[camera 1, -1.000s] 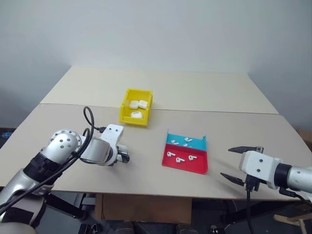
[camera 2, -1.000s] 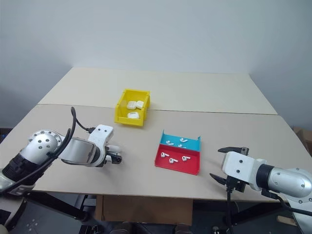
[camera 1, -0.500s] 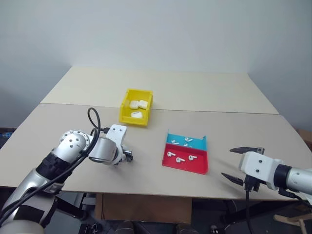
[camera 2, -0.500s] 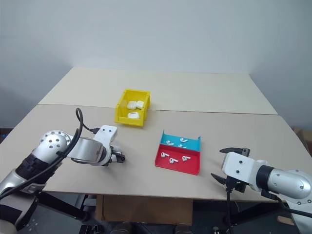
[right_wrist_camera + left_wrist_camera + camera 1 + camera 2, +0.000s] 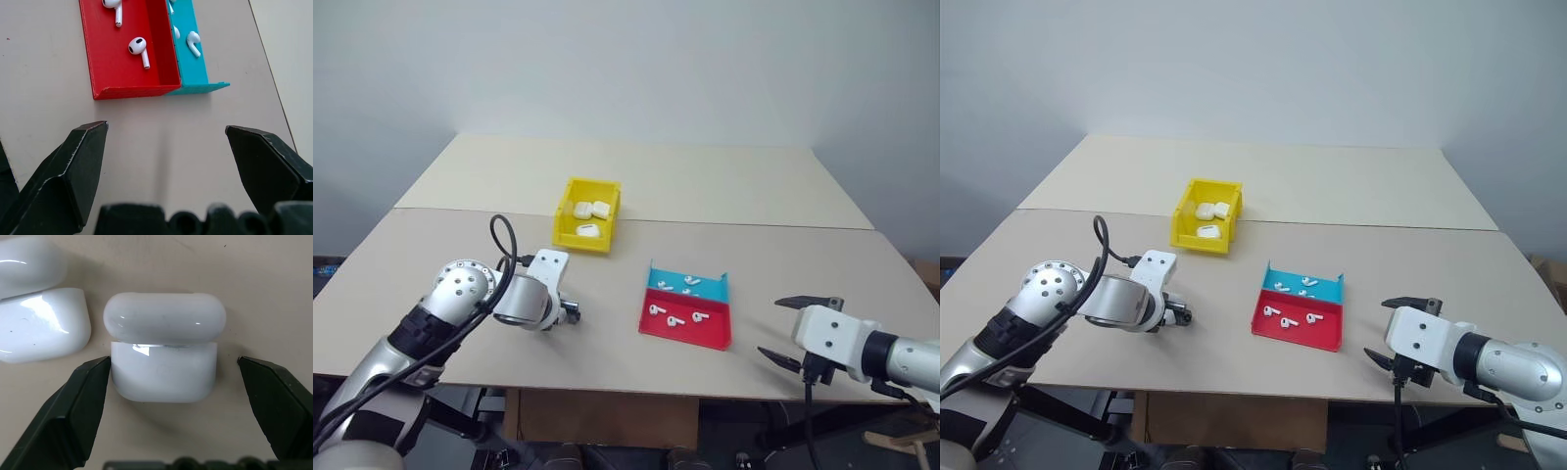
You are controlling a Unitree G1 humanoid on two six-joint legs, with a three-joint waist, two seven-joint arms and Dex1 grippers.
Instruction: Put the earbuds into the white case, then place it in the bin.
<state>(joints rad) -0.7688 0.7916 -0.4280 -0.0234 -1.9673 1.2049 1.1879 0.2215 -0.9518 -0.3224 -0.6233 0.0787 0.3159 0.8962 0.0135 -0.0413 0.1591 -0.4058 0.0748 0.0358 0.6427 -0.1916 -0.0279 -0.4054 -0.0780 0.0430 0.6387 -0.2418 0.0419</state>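
Because the left hand (image 5: 171, 382) has its two black fingers spread wide on either side of the white case (image 5: 164, 352), it looks set up to close on the case's body, though neither finger grips it yet; one finger (image 5: 80, 406) sits right at its edge, the other stands clear. The case lies on the beige table (image 5: 607, 343) near the front left, its lid open and folded back, a thin bright seam showing between lid and base. It is glossy, rounded and pebble-like, with faint specks on its surface. Another identical case (image 5: 39, 328) lies just beside it.

The right hand (image 5: 166, 166) hovers with fingers spread and nothing between them, pointed toward the red tray (image 5: 122, 54) and teal tray (image 5: 188, 54), likely waiting to pick up the earbuds (image 5: 138, 49) lying loose there. The yellow bin (image 5: 586, 227) stands farther back on the table and already holds a few white cases.
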